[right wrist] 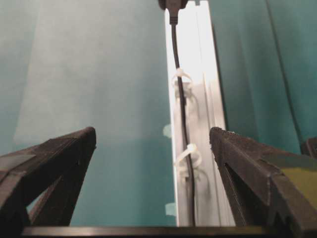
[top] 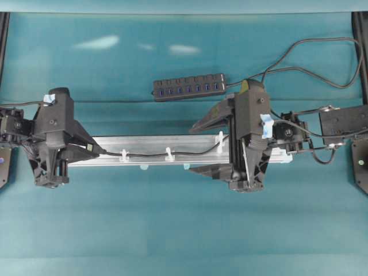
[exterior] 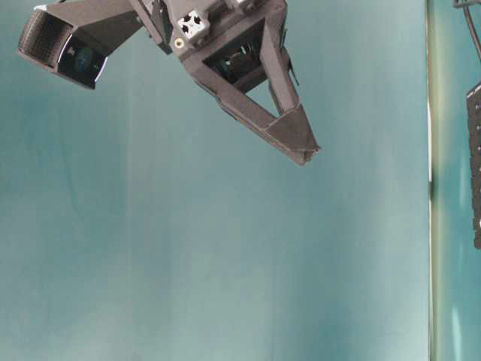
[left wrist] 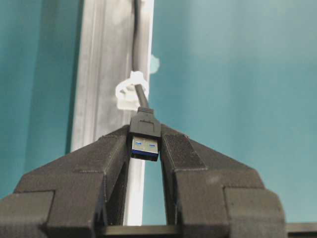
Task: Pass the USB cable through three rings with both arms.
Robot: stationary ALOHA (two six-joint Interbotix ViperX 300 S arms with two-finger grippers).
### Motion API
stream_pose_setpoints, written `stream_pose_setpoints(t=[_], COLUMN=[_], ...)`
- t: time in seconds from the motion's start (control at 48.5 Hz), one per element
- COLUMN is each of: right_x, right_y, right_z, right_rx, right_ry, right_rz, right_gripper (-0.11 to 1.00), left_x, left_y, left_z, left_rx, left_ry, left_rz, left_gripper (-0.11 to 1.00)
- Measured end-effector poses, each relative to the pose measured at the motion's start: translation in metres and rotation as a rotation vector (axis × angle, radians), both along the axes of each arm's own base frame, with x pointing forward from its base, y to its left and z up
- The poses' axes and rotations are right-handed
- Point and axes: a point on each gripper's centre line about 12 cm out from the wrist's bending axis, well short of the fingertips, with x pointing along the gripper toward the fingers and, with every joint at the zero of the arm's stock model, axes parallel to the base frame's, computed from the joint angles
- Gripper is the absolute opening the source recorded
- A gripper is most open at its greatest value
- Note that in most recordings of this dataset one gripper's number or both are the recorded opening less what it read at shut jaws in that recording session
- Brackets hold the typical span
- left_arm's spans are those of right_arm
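- Nearest the left wrist camera, the left end effector (left wrist: pixel 145 148) is clamped narrow on the plug (left wrist: pixel 145 139) of the USB cable (top: pixel 146 154), blue tongue facing the lens; pinching the rigid plug rather than the limp cord presumably keeps the end steerable.
- Just beyond the plug stands 1 of the 3 rings (left wrist: pixel 130 90), with the cord running through it along the silver rail (left wrist: pixel 101 74).
- From overhead, the cable lies along the rail through all 3 white rings (top: pixel 169 154) (the loop nearest the right arm is partly hidden, so I judge this rather than see it outright).
- The right end effector (right wrist: pixel 153 144) stands wide, holding nothing, straddling the rail above the cord, probably so it clears the rings.
- A black USB hub (top: pixel 188 87) sits apart on the teal desk (top: pixel 172 230), uninvolved.
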Motion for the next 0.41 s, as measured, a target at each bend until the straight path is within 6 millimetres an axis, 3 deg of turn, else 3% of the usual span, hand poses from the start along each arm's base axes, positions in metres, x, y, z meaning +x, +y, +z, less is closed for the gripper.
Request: stream_pose_setpoints(t=[0.413], right_x=[-0.0006], right_y=[0.0000], right_z=[-0.0012], right_rx=[0.000], right_ry=[0.003], right_rz=[0.000], right_gripper=[0.86], left_x=[0.0000], left_y=[0.0000], left_z=[0.0000], left_rx=[0.000], left_ry=[0.000], left_rz=[0.000], left_gripper=[0.20])
